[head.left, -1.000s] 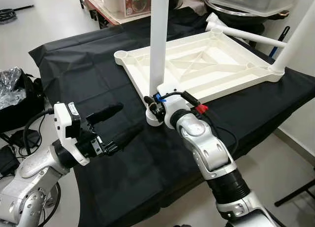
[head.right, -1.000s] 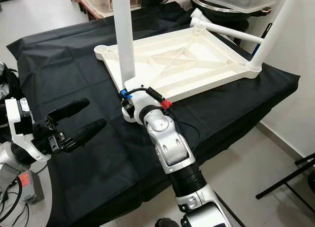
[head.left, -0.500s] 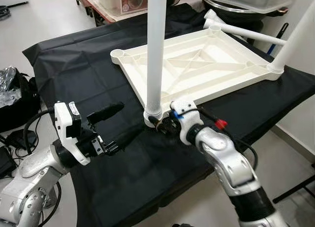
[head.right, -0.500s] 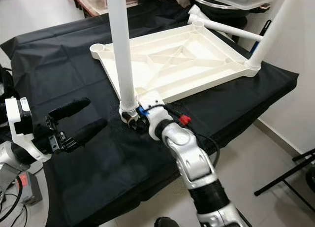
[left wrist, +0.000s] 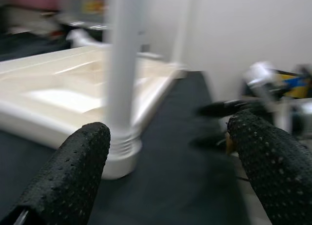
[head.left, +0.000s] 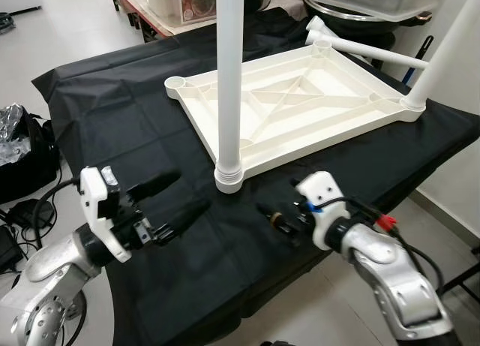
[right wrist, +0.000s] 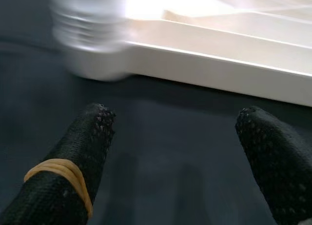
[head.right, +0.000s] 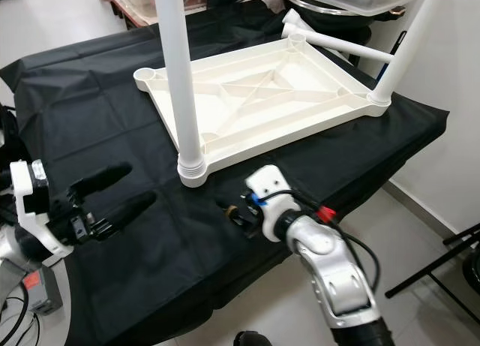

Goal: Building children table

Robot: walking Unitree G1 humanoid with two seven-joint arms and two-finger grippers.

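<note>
Right gripper — apart from tabletop edge

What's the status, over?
Both claws, left and right, open, empty, hovering near the seated leg. Tabletop upside down on black cloth. Nothing blocking.

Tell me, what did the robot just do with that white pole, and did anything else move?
The right gripper let go of the base of the upright table leg and pulled back toward the robot, open above the black cloth. The left gripper stayed open beside it. The leg and the upturned tabletop kept their places.
</note>
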